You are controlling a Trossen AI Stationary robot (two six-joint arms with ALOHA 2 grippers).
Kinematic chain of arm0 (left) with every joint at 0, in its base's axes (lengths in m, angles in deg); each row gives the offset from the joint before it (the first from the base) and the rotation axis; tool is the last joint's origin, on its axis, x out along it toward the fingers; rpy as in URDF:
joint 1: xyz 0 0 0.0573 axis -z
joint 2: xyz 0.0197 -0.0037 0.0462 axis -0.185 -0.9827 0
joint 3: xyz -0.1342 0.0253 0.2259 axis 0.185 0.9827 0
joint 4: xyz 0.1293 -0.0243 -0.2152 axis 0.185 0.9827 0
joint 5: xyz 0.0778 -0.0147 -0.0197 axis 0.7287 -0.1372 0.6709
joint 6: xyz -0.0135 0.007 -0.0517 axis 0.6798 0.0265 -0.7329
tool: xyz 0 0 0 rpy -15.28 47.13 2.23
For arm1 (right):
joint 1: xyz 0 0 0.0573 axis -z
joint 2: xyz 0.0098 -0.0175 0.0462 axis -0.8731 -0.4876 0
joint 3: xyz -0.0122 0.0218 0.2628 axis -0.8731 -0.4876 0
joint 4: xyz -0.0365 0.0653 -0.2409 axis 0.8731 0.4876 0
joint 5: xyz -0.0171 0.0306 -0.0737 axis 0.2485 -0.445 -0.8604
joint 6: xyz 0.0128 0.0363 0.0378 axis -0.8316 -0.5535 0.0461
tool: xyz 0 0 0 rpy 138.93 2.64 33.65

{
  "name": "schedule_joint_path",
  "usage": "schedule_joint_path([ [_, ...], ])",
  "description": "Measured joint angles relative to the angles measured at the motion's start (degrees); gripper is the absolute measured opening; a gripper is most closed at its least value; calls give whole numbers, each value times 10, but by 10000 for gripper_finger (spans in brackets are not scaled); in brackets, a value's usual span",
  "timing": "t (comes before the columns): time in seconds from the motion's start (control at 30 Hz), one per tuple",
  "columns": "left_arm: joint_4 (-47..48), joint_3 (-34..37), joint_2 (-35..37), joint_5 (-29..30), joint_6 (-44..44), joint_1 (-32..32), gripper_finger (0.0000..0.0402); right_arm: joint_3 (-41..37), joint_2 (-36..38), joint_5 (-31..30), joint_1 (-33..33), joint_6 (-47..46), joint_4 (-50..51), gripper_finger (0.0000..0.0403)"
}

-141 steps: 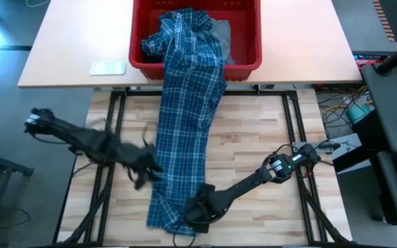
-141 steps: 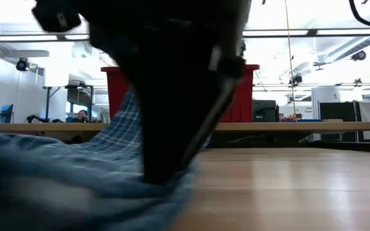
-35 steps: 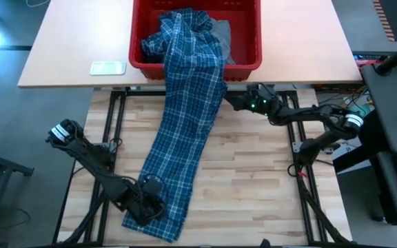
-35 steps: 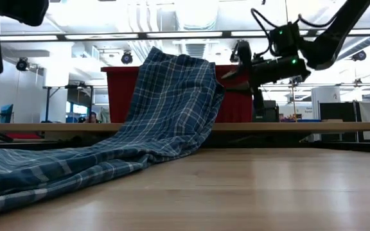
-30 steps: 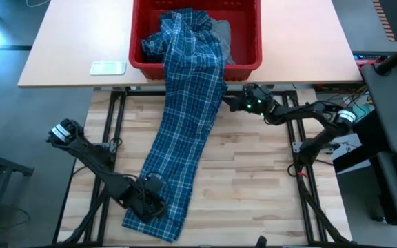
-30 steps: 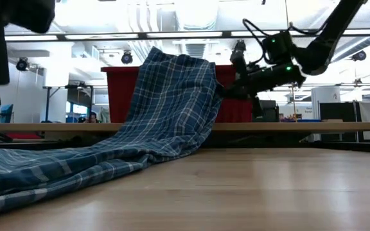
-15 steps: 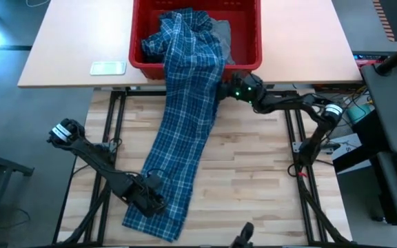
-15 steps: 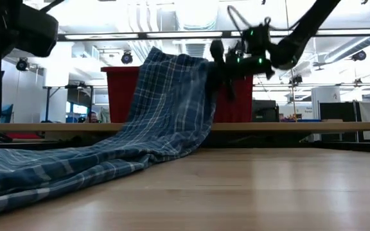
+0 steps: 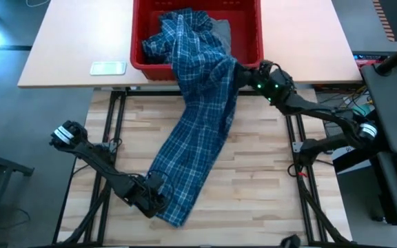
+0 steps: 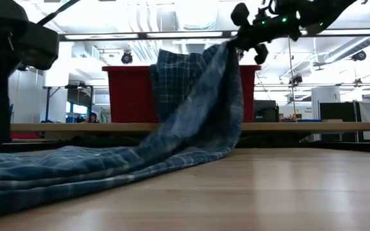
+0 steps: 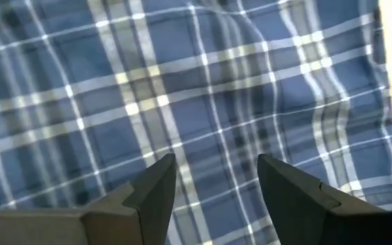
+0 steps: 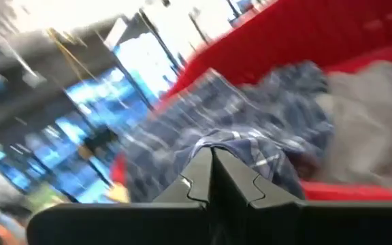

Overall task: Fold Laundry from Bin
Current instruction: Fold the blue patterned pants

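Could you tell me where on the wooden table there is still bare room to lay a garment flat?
The widest bare stretch lies right of the plaid shirt, between it and the table's right edge, below the right gripper. A narrower patch lies left of the shirt, above the left gripper. The middle diagonal is covered by the shirt, which trails from the red bin.

The bin (image 9: 250, 41) is cut off at the high view's top edge. The grey T-shirt (image 9: 223, 36) is mostly hidden under the plaid shirt (image 9: 198, 131).

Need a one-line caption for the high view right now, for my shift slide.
Right gripper shut on the plaid shirt by the red bin; left gripper open over its lower end.
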Motion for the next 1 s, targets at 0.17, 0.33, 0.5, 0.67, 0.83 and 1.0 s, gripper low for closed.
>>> schedule_joint_path([
  [0.17,-20,1,-15,22,6,0,191,-2,43,-5,0,15,127,8],
  [0.33,-24,1,-37,60,7,-10,191,-3,66,-22,0,48,210,8],
  [0.5,-31,1,-41,70,60,-47,191,-3,70,-22,5,53,300,9],
  [0.67,-19,4,-20,71,119,-82,191,-4,36,2,4,56,363,9],
  [0.83,-46,38,-9,66,144,-120,191,4,-7,38,4,91,217,9],
  [1.0,-120,92,-13,75,136,-142,191,42,-36,-63,18,95,195,9],
])
